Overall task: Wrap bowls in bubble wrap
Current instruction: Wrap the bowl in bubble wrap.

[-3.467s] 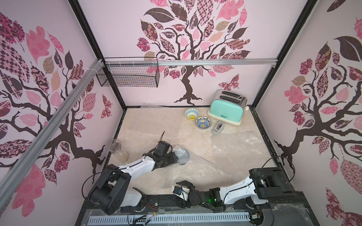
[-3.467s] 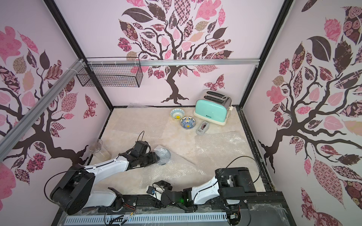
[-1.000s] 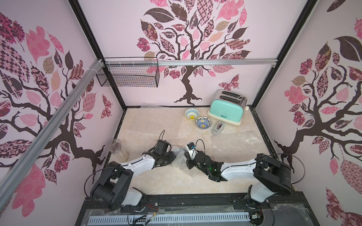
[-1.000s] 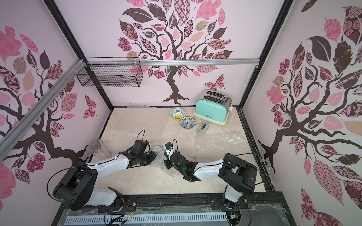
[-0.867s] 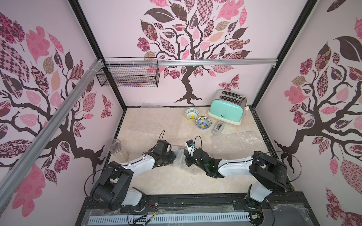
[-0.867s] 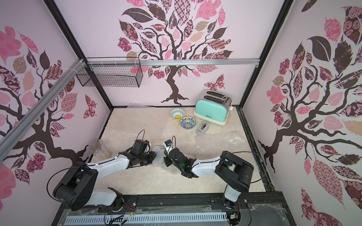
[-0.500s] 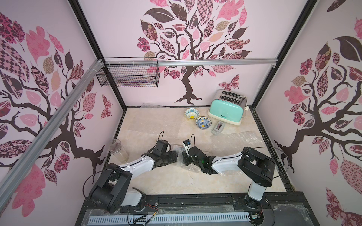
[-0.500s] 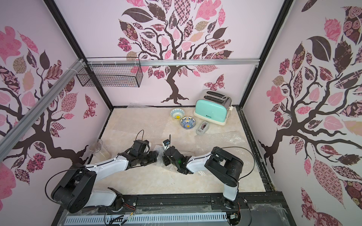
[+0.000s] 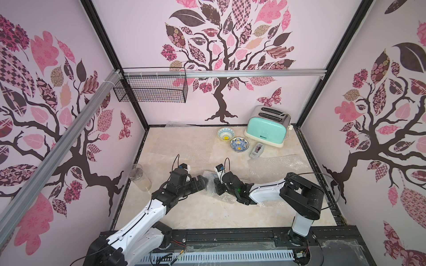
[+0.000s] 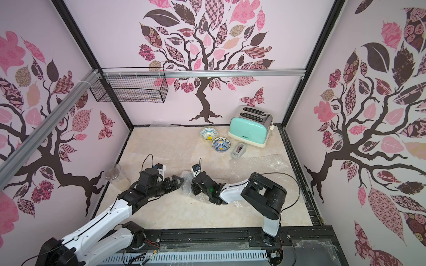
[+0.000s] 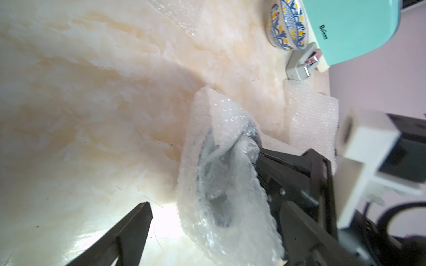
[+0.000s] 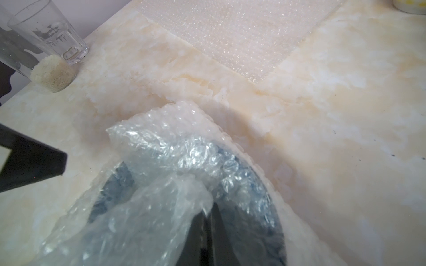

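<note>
Mid-surface, between the two arms, sits a dark bowl (image 12: 251, 184), bundled in bubble wrap (image 9: 209, 184). Your left pincer (image 9: 204, 183) stands wide open with nothing in it. Its tips are just beside the bundle, on the side facing the drinking glass (image 9: 139, 177). Your right pincer (image 9: 217, 187) is closed on a gathered fold of the wrap on the opposite side (right wrist view: the fingers (image 12: 198, 237) are pressed together through the plastic). So the bundle lies straight ahead of the left pincer and in the grasp of the right. Both are about equally near, but only the right has hold.

Orientation: the bowl is round, so it has no long axis of its own. As far as a top view shows, the bundle's length runs roughly along the line joining the two pincers, with loose wrap trailing under the right arm. Which way the bowl's mouth faces cannot be told through the plastic (it looks tipped rather than flat).

Judgement: bring any re-grasp by the left in along that joining line. A yellow-centred bowl (image 9: 226, 134) and a second yellow-centred bowl (image 9: 239, 144) wait unwrapped near the toaster (image 9: 267, 132).
</note>
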